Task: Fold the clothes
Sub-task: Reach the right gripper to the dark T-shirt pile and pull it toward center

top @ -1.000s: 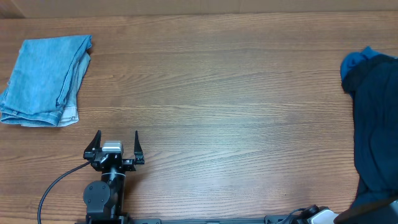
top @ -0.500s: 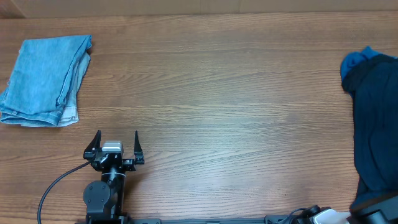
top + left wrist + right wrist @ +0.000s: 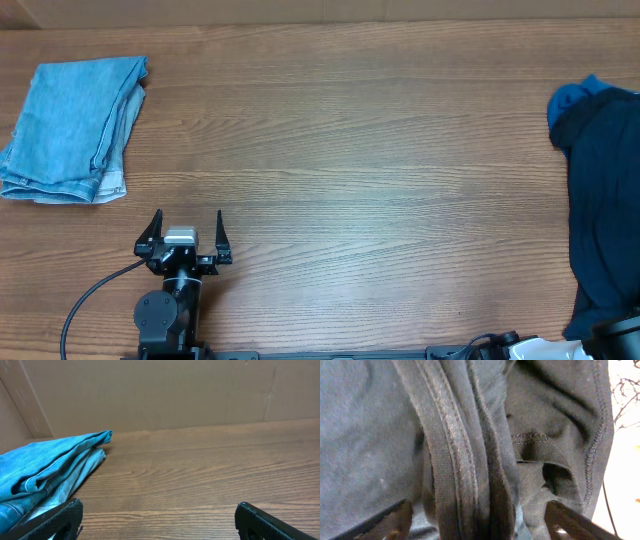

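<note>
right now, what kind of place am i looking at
Most likely a robot test bench rather than a home: a wooden table backed by a cardboard wall, a left gripper on a cabled arm at its edge, and folded jeans and a dark garment on it.

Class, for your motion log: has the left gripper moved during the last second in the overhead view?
No. The left gripper is in the same spot, its offset from the folded denim unchanged.
</note>
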Robot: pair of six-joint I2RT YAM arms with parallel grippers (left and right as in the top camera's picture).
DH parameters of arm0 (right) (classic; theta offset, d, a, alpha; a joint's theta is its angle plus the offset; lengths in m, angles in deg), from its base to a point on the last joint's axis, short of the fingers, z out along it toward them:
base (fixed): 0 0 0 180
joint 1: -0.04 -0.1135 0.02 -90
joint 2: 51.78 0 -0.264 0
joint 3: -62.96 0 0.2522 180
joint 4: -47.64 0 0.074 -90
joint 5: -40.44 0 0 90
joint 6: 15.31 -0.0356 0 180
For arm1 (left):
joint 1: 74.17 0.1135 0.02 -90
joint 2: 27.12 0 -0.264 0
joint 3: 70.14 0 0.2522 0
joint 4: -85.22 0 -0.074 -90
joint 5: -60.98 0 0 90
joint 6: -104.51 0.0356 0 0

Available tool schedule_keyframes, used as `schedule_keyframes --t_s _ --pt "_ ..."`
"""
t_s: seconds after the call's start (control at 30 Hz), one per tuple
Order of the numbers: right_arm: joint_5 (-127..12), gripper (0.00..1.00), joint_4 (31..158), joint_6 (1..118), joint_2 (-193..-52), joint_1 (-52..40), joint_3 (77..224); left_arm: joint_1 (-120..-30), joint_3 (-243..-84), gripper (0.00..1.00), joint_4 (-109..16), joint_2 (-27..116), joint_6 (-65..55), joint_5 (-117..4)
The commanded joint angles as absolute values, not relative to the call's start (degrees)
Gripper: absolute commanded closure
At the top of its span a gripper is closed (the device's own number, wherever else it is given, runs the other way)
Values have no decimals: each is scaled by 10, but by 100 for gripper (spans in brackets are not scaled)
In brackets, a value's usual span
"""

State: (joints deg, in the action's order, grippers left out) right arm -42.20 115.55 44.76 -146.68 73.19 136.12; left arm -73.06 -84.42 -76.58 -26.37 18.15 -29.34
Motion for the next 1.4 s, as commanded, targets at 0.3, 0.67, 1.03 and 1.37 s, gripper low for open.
schedule_keyframes --t_s 0.3,0.67,1.03,1.37 --pt "-416 75 1205 452 -1465 713 1459 -735 -842 0 -766 -268 197 -289" --pt "-392 9 1236 451 -1465 705 1443 -735 -842 0 -766 -268 197 -289" --pt "-404 95 1144 449 -1465 700 1371 -735 -842 0 -766 -268 197 -289" --pt "-368 96 1270 470 -1454 585 1607 -735 -842 0 -766 -268 197 -289"
